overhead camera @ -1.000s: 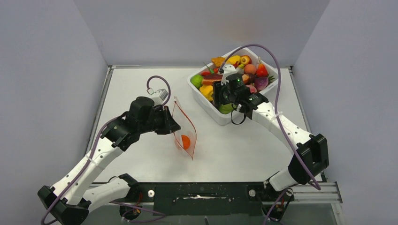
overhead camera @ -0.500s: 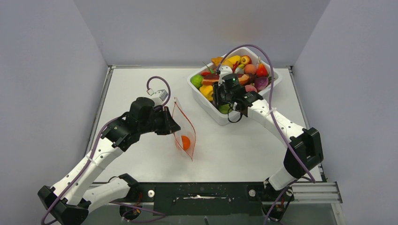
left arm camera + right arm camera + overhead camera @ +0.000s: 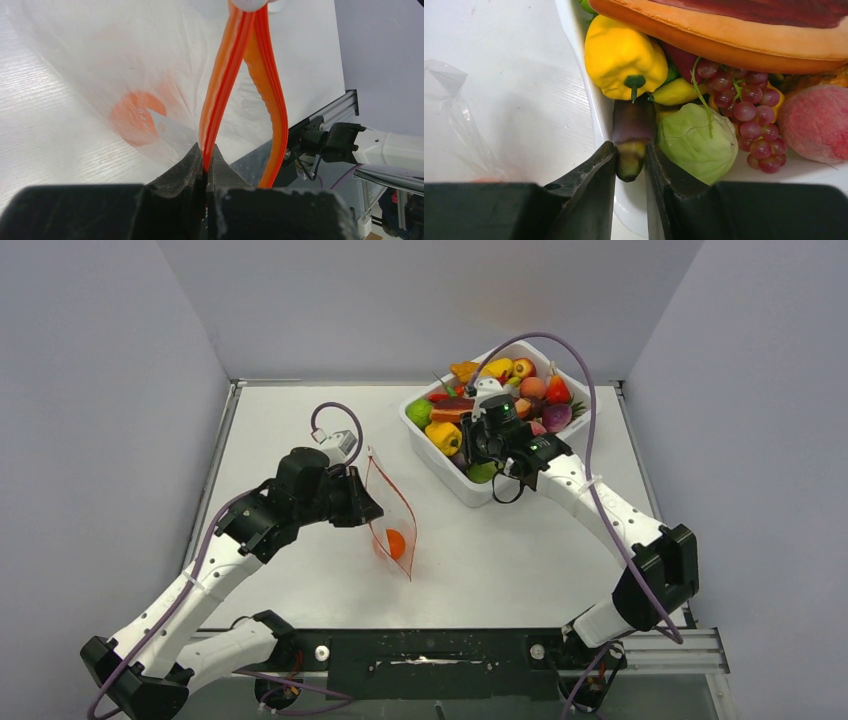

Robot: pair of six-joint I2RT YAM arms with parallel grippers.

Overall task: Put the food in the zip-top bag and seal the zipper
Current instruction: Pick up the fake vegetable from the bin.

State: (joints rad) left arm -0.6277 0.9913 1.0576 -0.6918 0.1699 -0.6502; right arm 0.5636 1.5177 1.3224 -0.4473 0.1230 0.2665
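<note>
left gripper (image 3: 206, 159): jaws pinched tight on the zipper (image 3: 225, 85), gripping one lip of the strip low down; the other lip bows away to the right
zipper: mouth gaping, the two red-orange lips apart along most of their length, meeting at the top in the left wrist view
zip-top bag (image 3: 392, 515): held upright off the left gripper (image 3: 362, 502), lower edge at the table (image 3: 300, 420), left of centre
orange ball (image 3: 396, 542): inside the bag near the bottom, blurred through the plastic in the wrist view (image 3: 135, 117)
right gripper (image 3: 630, 155): narrow gap, both fingers against a purple piece (image 3: 633, 135) with a yellow-green tip, held at the near-left wall of the tub
purple piece: tip pointing toward the camera, just below the yellow pepper (image 3: 624, 55), touching the green round piece (image 3: 696, 142)
white tub (image 3: 440, 465): far right of table, full of food; grapes (image 3: 744, 107) and long orange-red sausage shape (image 3: 724, 30) behind the grasp
right gripper overhead (image 3: 478, 445): over the tub's near-left part, well apart from the bag
</note>
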